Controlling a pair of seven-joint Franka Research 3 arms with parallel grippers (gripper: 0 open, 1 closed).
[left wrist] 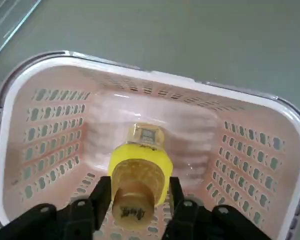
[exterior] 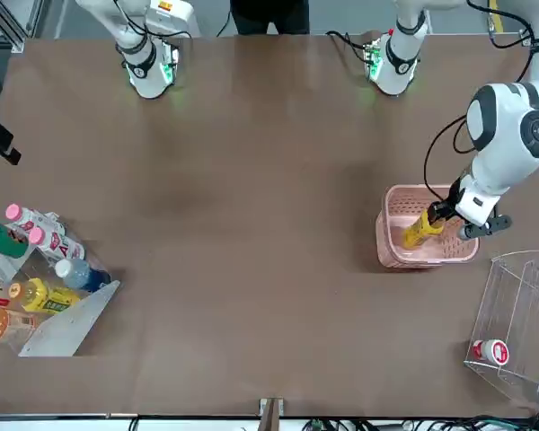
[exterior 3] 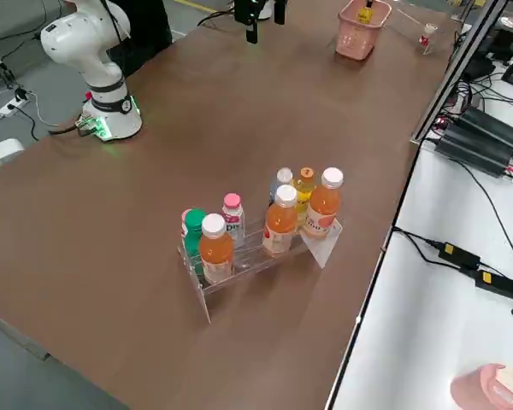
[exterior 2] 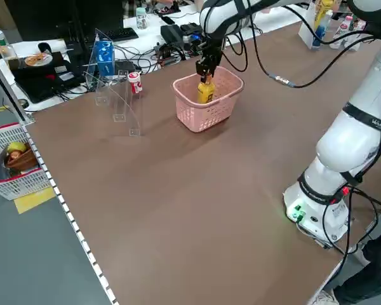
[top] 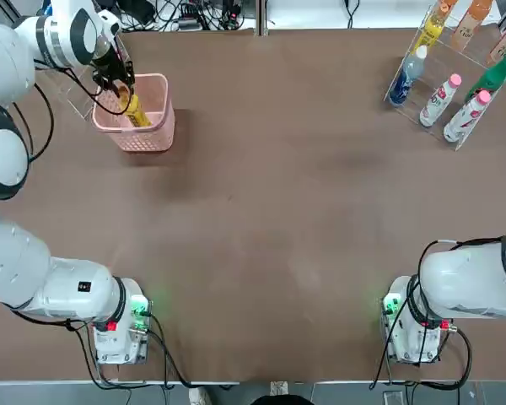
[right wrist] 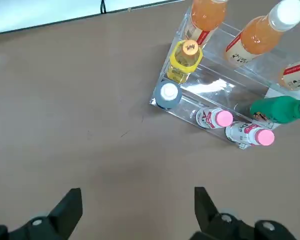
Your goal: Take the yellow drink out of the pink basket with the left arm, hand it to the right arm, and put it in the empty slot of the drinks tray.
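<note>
Left wrist view: left pincer [left wrist: 138, 197] part open around the yellow drink's [left wrist: 140, 172] neck inside the pink basket [left wrist: 50, 120].
Right wrist view alone shows the right pincer [right wrist: 135, 212] wide open, empty, above bare worktop [right wrist: 90, 140], drinks tray [right wrist: 210, 90] beyond.

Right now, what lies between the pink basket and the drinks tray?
Only bare brown table between the pink basket and the drinks tray, seen from the top view.

there were two robot arms, one pink basket [top: 143, 126] with one yellow drink [top: 135, 110], one drinks tray [exterior 3: 256, 248] holding eight bottles, and a clear stand [exterior: 521, 323].
</note>
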